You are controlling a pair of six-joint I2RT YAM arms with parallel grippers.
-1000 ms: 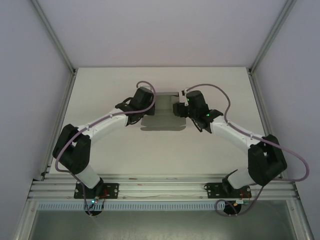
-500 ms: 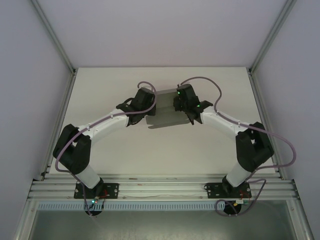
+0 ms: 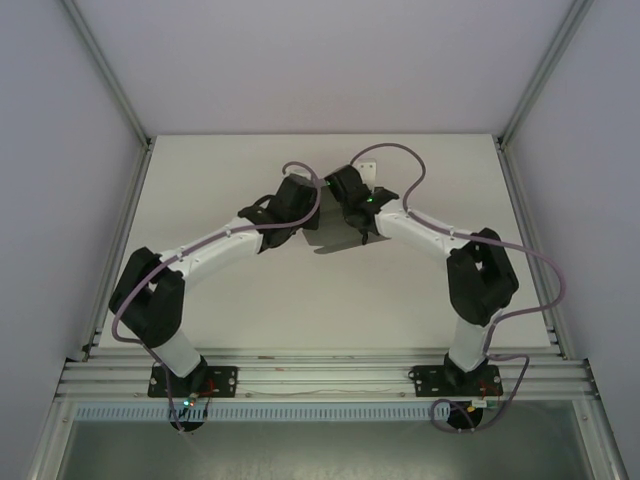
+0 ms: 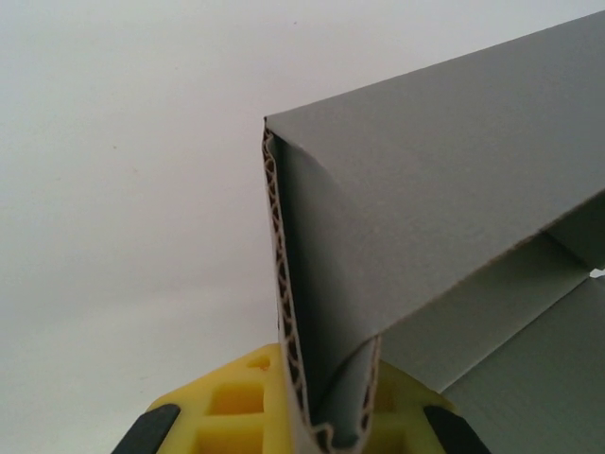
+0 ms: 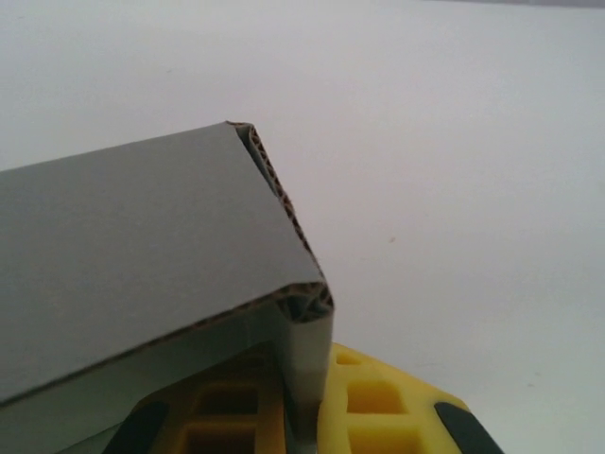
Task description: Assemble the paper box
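- Your two wrists meet over the far middle of the table (image 3: 200, 170), almost touching, so nothing can pass between them.
- The left gripper (image 4: 312, 424) and the right gripper (image 5: 302, 409) are each clamped on a folded wall of the paper box (image 3: 338, 244). The card fills both throats, leaving you no spare gap.
- The cables (image 3: 300, 168) loop up above both wrists, so mind them from overhead.
- You have bare table to the left, to the right, beyond the pair and between the box and the arm bases.
- The frame posts (image 3: 108, 78) and side walls bound the table, well apart from the wrists.
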